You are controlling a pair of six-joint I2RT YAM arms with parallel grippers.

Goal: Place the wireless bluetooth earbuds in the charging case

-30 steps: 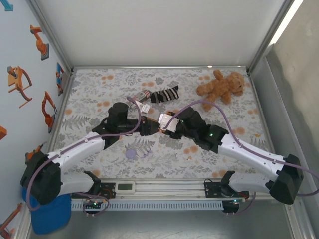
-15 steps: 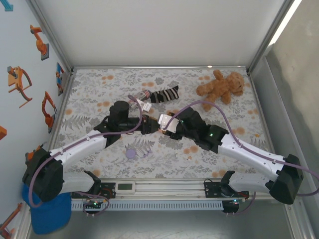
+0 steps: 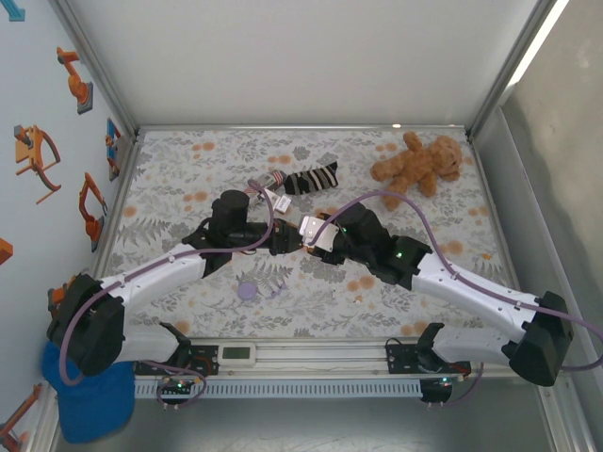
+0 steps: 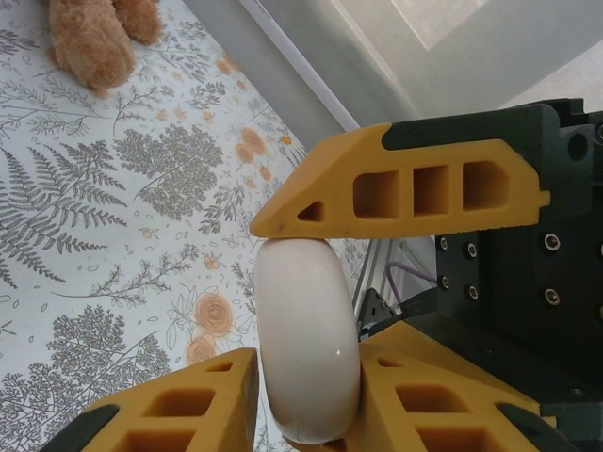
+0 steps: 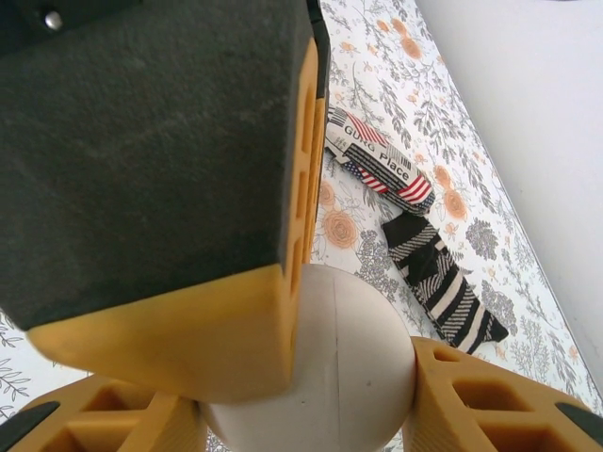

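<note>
Two arms reach in over the flowered table [image 3: 179, 169] and meet near its middle around one white case [image 4: 306, 330]. The right gripper [image 5: 311, 395] clamps the case across its round width, one finger at each edge. The left gripper [image 4: 308, 369] is closing its two fingers on the case's flat faces, but only the right one holds it firmly yet.

Nearer the arm bases lies one round purple case [image 3: 248, 290]. One tiny pale bit [image 3: 276, 291] sits just beside it, likely an earbud, though it is too small to be sure. I cannot make out any other earbud.

Toward the back lie one black-and-white striped sock [image 5: 438, 282], with one flag-printed paper band [image 5: 377, 162] at its end, and one brown teddy bear [image 3: 417, 162].
</note>
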